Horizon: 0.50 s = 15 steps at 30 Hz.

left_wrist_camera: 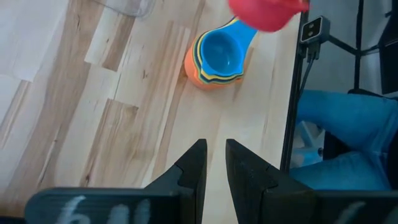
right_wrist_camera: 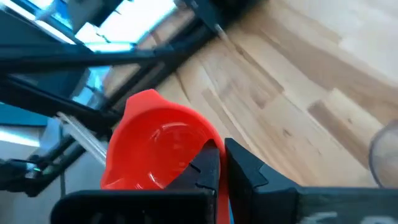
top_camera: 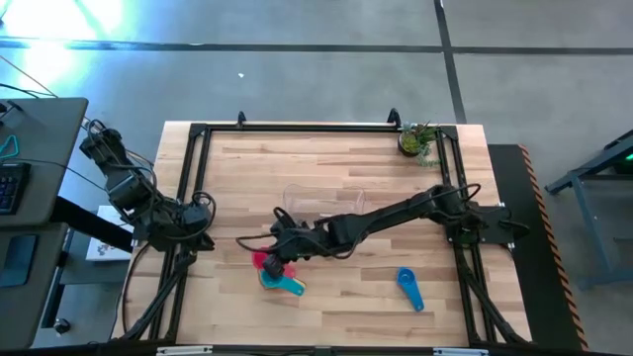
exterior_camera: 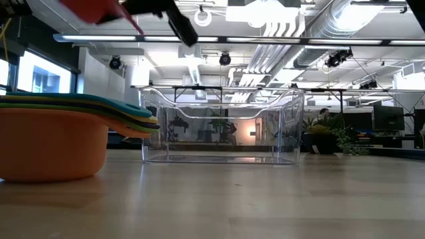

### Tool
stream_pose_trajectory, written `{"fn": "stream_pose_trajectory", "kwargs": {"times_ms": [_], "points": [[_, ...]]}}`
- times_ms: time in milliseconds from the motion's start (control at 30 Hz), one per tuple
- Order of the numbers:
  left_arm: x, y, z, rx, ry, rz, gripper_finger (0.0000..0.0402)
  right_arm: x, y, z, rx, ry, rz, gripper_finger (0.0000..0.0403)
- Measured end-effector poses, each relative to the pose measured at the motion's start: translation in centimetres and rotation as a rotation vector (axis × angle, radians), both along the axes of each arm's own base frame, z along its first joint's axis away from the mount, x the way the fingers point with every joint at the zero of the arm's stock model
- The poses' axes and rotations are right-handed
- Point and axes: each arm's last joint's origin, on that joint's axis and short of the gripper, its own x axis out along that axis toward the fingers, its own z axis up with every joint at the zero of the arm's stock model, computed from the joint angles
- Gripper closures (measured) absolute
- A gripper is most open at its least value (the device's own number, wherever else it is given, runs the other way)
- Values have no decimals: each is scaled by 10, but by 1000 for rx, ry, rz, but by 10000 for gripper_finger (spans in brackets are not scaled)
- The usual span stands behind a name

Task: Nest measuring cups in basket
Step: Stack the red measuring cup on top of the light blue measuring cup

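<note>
Lab or workshop (exposed ducts (exterior_camera: pixel 292 26), concrete floor (top_camera: pixel 316 84)).

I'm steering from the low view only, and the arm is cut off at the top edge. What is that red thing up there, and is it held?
Observer: It is the coral cup, gripped by its rim in the right gripper.
Operator: Where is it relative to the stack?
Observer: From above, it hangs just beside the nested stack, on the side nearer the basket.
Operator: Any cups I can't see?
Observer: A blue cup lies alone on the table, toward the right arm's side.
Operator: Left arm?
Observer: The left gripper waits at the table's left edge, fingers nearly closed, empty.
</note>
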Motion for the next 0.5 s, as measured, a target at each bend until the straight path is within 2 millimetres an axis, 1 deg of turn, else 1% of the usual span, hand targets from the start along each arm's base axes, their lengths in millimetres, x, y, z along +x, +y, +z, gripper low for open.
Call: {"fn": "stream_pose_trajectory", "kwargs": {"times_ms": [233,500], "points": [[0,0,0,7,-1,5,351,5,7,-30,34,93,-4,398],[0,0,0,-1,3,18,351,6,15,-53,67,165,23,398]]}}
